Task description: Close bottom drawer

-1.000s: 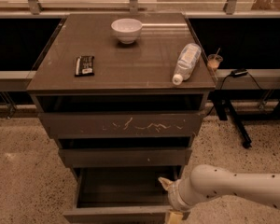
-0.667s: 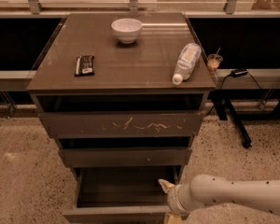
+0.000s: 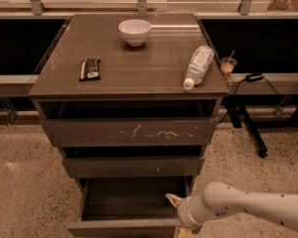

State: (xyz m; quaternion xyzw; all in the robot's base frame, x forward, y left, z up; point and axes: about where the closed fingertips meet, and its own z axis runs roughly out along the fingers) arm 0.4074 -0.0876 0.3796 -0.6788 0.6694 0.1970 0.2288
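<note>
The desk [image 3: 134, 78] fills the middle of the view, with three drawers stepped out below its top. The widest drawer [image 3: 129, 132], scratched pale across its front, stands slightly out, and the mid-width drawer [image 3: 131, 166] below it a little further.

The bottom drawer [image 3: 124, 228] is the nearest and lowest. It is pulled well out, with its shallow box open to view, so by my reading nothing of the closing is done yet. The whole push to the far side remains.

The pale arm [image 3: 248, 207] reaches in from the right, bringing the gripper [image 3: 177, 215] to the right end of that drawer's front panel. Its jaws stand apart, one tip over the box and the other on the near side of the panel. Whether they touch it I cannot tell.

A bottle [image 3: 197, 66], a bowl [image 3: 134, 31] and a dark packet [image 3: 90, 69] lie on top.
</note>
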